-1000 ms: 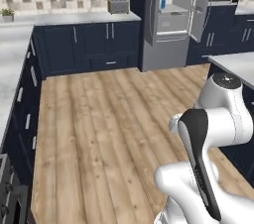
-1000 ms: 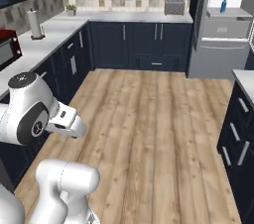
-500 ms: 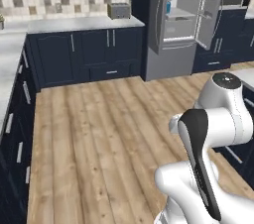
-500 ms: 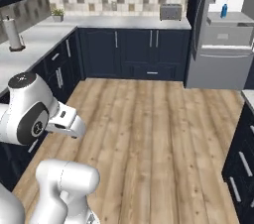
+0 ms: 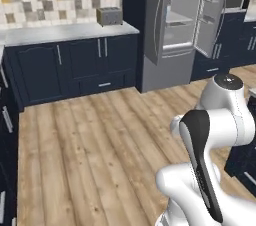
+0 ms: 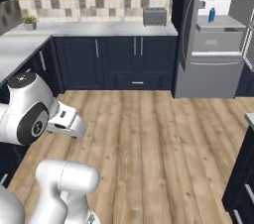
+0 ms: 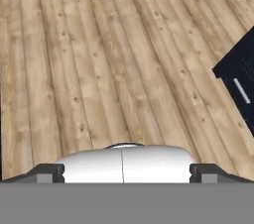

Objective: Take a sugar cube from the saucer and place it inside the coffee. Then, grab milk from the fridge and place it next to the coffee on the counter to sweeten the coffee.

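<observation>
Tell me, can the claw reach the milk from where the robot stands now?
Probably not yet. The milk stands on a shelf in the open fridge, across a wide stretch of wood floor. The open claw points down at that floor. Nothing blocks the way.

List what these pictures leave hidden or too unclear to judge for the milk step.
- Milk: a tiny blue shape on a fridge shelf in the right base view; its white band is too small to make out.
- Fridge interior: in the left base view the open door covers part of the shelves, and the top edge cuts off the upper compartment.
- Gripper: in the hand view its fingertips sit at the bottom edge, wide apart, nothing between them.
</observation>
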